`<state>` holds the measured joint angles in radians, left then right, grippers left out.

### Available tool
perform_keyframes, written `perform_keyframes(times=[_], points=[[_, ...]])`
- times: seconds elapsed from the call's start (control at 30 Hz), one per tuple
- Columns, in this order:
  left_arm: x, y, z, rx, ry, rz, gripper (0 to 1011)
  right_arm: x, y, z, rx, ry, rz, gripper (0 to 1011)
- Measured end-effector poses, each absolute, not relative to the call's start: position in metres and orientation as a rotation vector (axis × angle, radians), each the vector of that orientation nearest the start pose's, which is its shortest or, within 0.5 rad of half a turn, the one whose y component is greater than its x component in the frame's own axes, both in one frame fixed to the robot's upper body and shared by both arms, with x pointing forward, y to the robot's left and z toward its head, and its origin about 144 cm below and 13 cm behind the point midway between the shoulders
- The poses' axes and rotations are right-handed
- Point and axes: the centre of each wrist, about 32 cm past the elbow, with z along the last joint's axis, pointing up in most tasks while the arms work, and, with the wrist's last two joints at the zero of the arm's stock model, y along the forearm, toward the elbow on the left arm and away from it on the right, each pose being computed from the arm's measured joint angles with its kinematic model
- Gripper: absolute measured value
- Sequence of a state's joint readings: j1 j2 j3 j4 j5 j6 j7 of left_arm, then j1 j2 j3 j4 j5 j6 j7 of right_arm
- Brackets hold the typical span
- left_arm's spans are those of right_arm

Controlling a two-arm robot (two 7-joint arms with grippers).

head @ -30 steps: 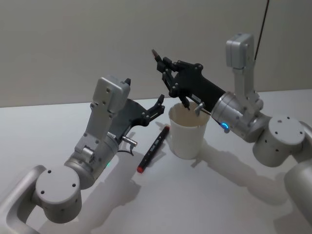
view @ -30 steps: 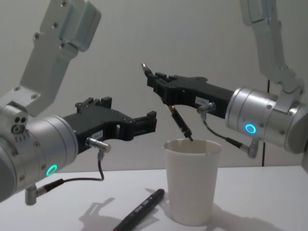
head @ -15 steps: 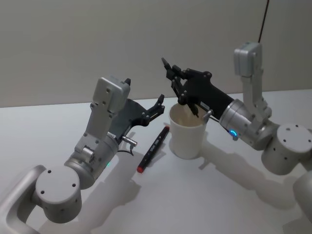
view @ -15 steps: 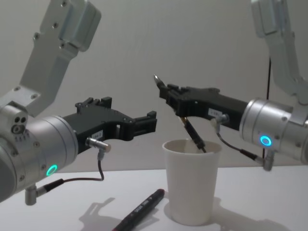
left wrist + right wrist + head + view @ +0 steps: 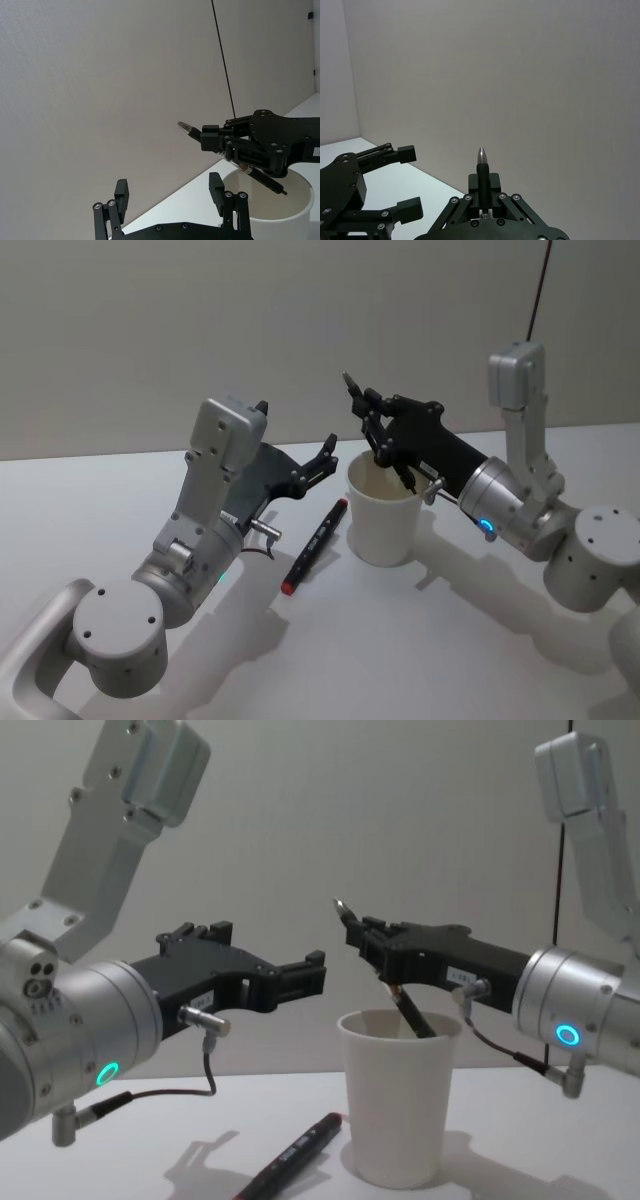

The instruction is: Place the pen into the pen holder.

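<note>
Right over the middle of the white table point(image 5: 450, 660) sits the pen holder point(image 5: 383, 520) point(image 5: 398, 1100) point(image 5: 280, 210), a plain white paper cup standing upright. The right gripper point(image 5: 372, 415) point(image 5: 365, 932) point(image 5: 207, 140) point(image 5: 482, 187) reaches in from the cup's 3 o'clock side and hangs just above the rim, toward 12 o'clock. Its jaws are pinched tight on the pen point(image 5: 398, 462) point(image 5: 408, 1012) point(image 5: 262, 178) point(image 5: 481, 165), a slim dark one with a shiny pointed top. The pen is tilted, top end leaning off toward 10 o'clock and sticking out past the fingers. The bottom end angles down into the mouth of the cup; from the chest view it looks like it's just below the rim, against the inner wall. Can't tell if it's touching the bottom or the wall, tbh. The left gripper point(image 5: 325, 455) point(image 5: 315, 975) point(image 5: 169, 187) point(image 5: 410, 180) is parked in the air at about 10 o'clock from the cup, near it but not touching. Its jaws are spread wide with nothing between them, pointing toward the other gripper. Down on the table at the cup's 9 o'clock lies a black marker point(image 5: 313, 545) point(image 5: 290, 1157) with a red end. It's flat on the surface and runs from roughly 1 o'clock, just beside the cup wall, down to 7 o'clock, where the red end is. Neither gripper is touching it.
</note>
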<state>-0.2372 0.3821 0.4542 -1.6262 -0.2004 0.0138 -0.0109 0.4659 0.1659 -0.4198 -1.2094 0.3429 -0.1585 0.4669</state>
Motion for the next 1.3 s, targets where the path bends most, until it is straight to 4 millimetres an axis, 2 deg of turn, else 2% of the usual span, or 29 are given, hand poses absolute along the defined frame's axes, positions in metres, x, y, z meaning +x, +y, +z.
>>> perform_keyframes(times=[0.27, 0.4, 0.5, 0.53, 0.63, 0.83, 0.9, 0.93, 1.03, 1.2, 1.3], points=[[0.4920, 0.1984, 1.2044, 0.061, -0.268, 1.124, 1001, 0.5698, -0.1740, 1.1851, 0.129, -0.116, -0.784, 141], [0.4920, 0.1984, 1.2044, 0.061, -0.268, 1.124, 1001, 0.5694, -0.1746, 1.1844, 0.128, -0.114, -0.786, 277], [0.4920, 0.1984, 1.2044, 0.061, -0.268, 1.124, 1001, 0.5692, -0.1748, 1.1841, 0.128, -0.113, -0.787, 330], [0.4920, 0.1984, 1.2044, 0.061, -0.268, 1.124, 1001, 0.5691, -0.1748, 1.1839, 0.127, -0.112, -0.787, 390], [0.4920, 0.1984, 1.2044, 0.061, -0.268, 1.124, 1001, 0.5690, -0.1749, 1.1837, 0.127, -0.111, -0.787, 445], [0.4920, 0.1984, 1.2044, 0.061, -0.268, 1.124, 1001, 0.5689, -0.1751, 1.1834, 0.126, -0.110, -0.788, 669], [0.4920, 0.1984, 1.2044, 0.061, -0.268, 1.124, 1001, 0.5688, -0.1752, 1.1833, 0.126, -0.110, -0.789, 700], [0.4920, 0.1984, 1.2044, 0.061, -0.268, 1.124, 1001, 0.5688, -0.1752, 1.1833, 0.126, -0.109, -0.789, 768], [0.4920, 0.1984, 1.2044, 0.061, -0.268, 1.124, 1001, 0.5688, -0.1753, 1.1831, 0.126, -0.109, -0.789, 823], [0.4920, 0.1984, 1.2044, 0.061, -0.268, 1.124, 1001, 0.5686, -0.1756, 1.1829, 0.125, -0.109, -0.789, 975], [0.4920, 0.1984, 1.2044, 0.061, -0.268, 1.124, 1001, 0.5679, -0.1765, 1.1839, 0.122, -0.117, -0.793, 1001]])
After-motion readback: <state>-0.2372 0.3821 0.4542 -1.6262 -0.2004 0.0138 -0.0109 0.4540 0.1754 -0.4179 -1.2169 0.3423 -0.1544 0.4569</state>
